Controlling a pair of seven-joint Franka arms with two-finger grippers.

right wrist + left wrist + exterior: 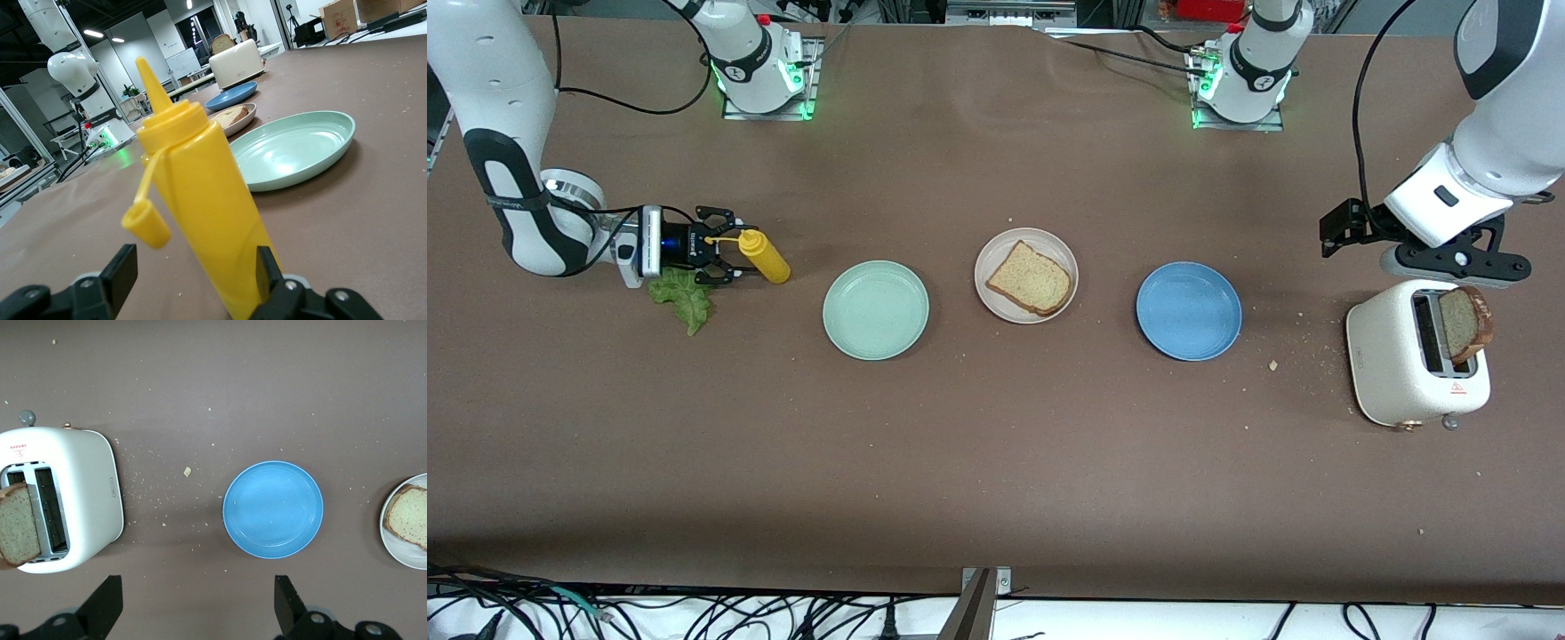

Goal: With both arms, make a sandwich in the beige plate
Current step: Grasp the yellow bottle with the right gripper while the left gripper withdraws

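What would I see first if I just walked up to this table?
Three round plates in a row: pale mint-green plate, beige plate holding a tan bread slice, and blue plate. The right gripper is around a yellow squeeze bottle; the left gripper hovers open above a white toaster.

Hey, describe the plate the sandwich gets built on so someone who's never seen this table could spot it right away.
Three round plates sit in a row across the middle of the brown table. The beige plate is the middle one, between the mint-green plate toward the right arm's end and the blue plate toward the left arm's end. It alone is cream-coloured and holds a bread slice; the others hold nothing.
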